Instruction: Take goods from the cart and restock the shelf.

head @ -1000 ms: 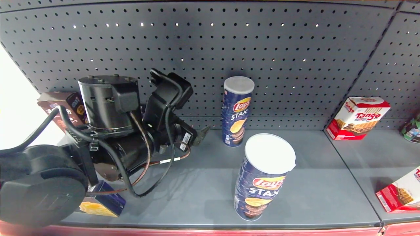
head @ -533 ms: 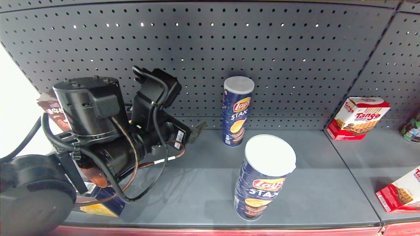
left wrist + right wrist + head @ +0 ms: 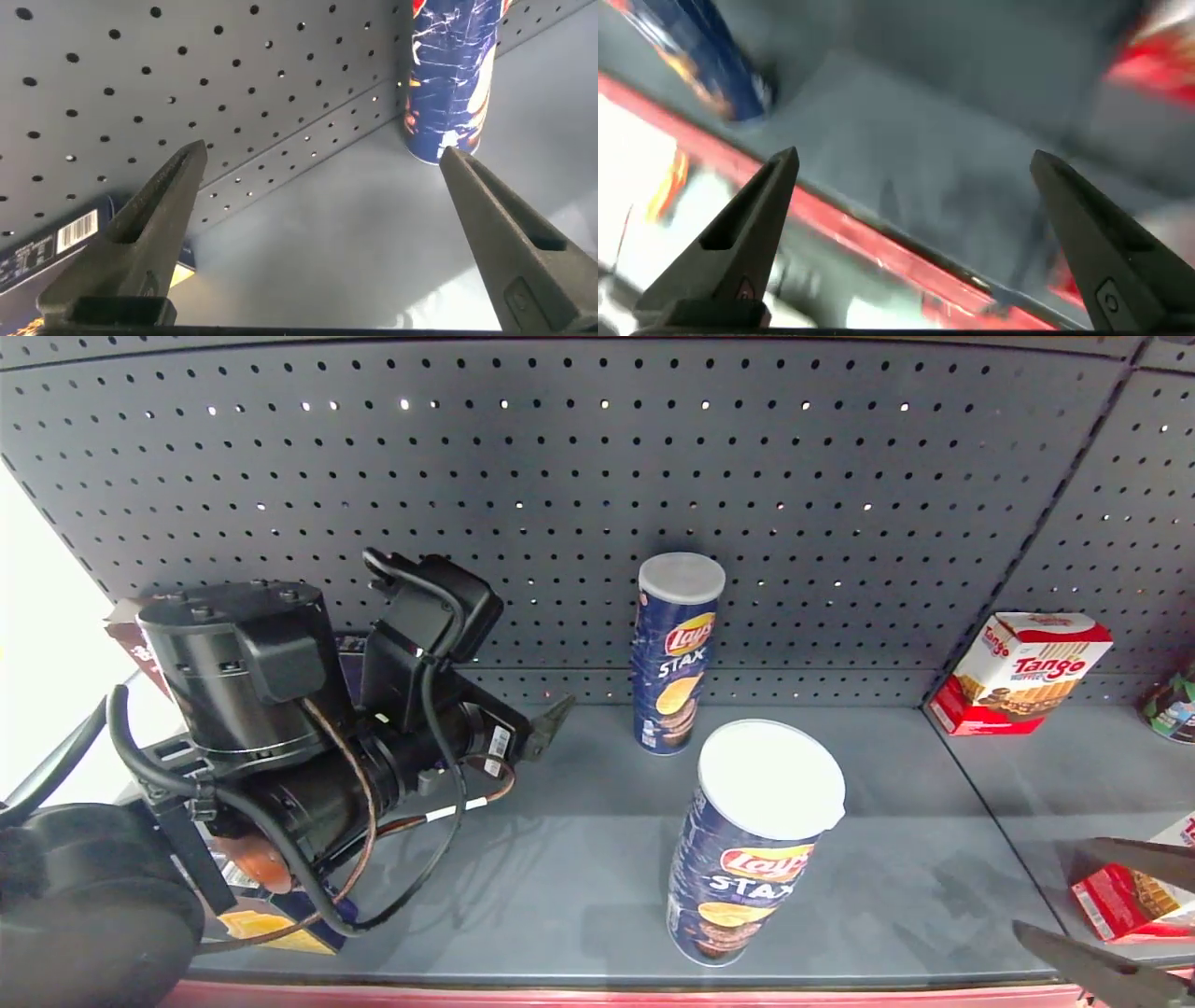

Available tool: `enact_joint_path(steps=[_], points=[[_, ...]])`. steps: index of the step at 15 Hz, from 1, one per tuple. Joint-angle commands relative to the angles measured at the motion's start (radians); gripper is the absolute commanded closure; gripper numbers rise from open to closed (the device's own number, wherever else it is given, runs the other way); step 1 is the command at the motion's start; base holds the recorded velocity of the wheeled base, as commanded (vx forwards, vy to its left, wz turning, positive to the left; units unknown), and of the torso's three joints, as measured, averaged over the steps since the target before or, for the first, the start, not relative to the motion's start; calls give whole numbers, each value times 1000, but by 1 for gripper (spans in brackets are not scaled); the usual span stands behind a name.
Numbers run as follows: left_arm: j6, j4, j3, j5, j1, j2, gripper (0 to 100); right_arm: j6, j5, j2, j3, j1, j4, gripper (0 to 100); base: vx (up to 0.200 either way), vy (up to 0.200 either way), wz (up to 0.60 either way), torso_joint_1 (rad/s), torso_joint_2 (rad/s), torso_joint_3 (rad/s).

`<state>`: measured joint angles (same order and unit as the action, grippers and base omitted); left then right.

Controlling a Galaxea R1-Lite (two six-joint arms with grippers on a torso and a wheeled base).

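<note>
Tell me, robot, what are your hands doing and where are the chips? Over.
Left gripper open, empty, left of rear chip can. Right gripper open, empty, at shelf front edge. Front chip can upright mid-shelf. Red box near right gripper.

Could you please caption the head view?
Left gripper over the shelf, left of rear chip can and front chip can.

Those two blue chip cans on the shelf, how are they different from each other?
The back can stands against the pegboard wall; the front can stands near the front edge of the shelf. The back can is nearer the open left gripper; the front can sits a little further right. Both are upright, blue, with pale lids on.
</note>
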<state>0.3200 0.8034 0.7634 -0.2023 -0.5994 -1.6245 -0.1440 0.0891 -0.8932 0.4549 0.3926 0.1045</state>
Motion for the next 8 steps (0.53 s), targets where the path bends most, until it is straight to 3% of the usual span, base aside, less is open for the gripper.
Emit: enact_joint_path(steps=[1,4,8], points=[[1,2,-19,-2,1,14,0,-6,-8,-207,-9,86,58,0,0,0,0,0,0,0],[1,14,-32,-2,23,26,0,-3,-54,-303,21,172,95,0,0,0,0,0,0,0],[1,14,-32,-2,27,26,0,-3,-57,-397,88,193,96,0,0,0,0,0,0,0]])
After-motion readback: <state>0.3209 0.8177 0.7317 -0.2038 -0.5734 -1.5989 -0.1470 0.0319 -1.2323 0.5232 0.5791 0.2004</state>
